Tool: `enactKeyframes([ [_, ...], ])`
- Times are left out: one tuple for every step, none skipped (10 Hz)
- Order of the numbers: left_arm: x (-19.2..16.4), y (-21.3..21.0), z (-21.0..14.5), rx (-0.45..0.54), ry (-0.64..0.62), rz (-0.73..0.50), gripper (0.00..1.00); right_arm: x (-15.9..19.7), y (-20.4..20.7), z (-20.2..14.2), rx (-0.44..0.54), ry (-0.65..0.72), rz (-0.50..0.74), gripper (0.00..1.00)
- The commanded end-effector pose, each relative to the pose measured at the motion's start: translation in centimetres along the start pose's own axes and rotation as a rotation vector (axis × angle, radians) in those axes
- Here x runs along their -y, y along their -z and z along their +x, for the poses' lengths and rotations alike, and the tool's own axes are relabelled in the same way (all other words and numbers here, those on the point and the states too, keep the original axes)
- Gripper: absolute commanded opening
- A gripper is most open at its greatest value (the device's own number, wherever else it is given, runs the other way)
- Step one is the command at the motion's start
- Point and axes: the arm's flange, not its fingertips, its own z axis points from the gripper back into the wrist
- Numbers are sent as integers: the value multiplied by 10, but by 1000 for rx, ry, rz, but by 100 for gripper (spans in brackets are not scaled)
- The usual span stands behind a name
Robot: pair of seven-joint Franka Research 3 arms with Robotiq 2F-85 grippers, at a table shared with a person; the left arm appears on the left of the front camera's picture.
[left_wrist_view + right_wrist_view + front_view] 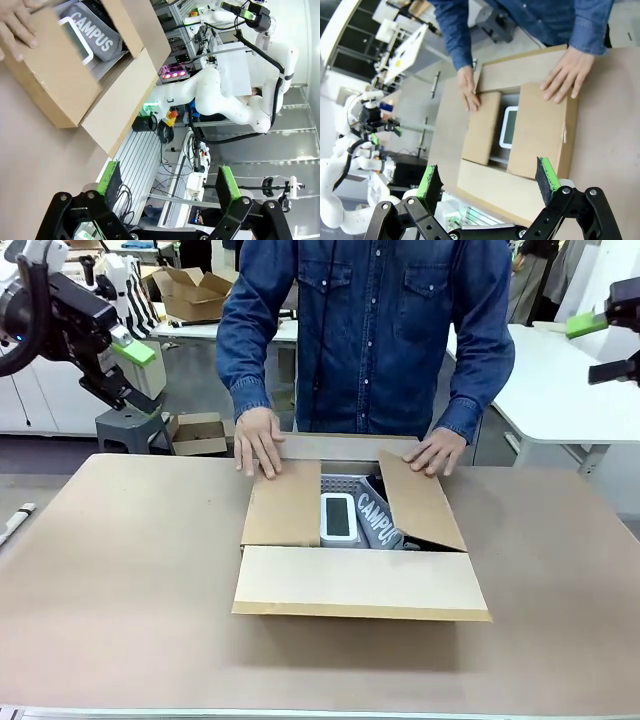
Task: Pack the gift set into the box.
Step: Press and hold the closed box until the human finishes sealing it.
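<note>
Front view first: the box point(360, 580) sits mid-frame on the table point(120, 570), and the gift set is down inside it. The white gadget point(338, 517) and the CAMPUS cloth point(378, 520) peek through the gap, with a strip of grey tray point(340, 483) above them. The person has one hand point(258, 440) on the far corner of the left side flap and the other hand point(437, 451) on the right one. The left claw point(128, 375) hangs at upper left and the right claw point(600, 348) at upper right, both well clear of the box.

Left wrist view: that claw is spread wide and empty, with the box in the upper left corner.

Right wrist view: this claw is spread wide and empty too. The box lies centre frame, side flaps folded in, gadget showing between them.

Packing looks done. What's left is closing up, as the near and far flaps aren't over yet.
</note>
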Motion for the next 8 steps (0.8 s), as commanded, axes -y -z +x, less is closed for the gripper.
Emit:
enactKeyframes([
  [0, 1, -2, -2, -11, 9, 100, 0, -3, 3, -1, -22, 18, 100],
  [0, 1, -2, -2, -11, 9, 100, 0, -3, 3, -1, -22, 18, 100],
  [0, 1, -2, -2, -11, 9, 100, 0, -3, 3, -1, -22, 18, 100],
  [0, 1, -2, -2, -11, 9, 100, 0, -3, 3, -1, -22, 18, 100],
  [0, 1, -2, -2, -11, 9, 100, 0, -3, 3, -1, -22, 18, 100],
  [0, 1, -2, -2, -11, 9, 100, 0, -3, 3, -1, -22, 18, 100],
  [0, 1, -2, -2, -11, 9, 100, 0, -3, 3, -1, -22, 18, 100],
  [0, 1, -2, -2, -11, 9, 100, 0, -3, 3, -1, -22, 18, 100],
])
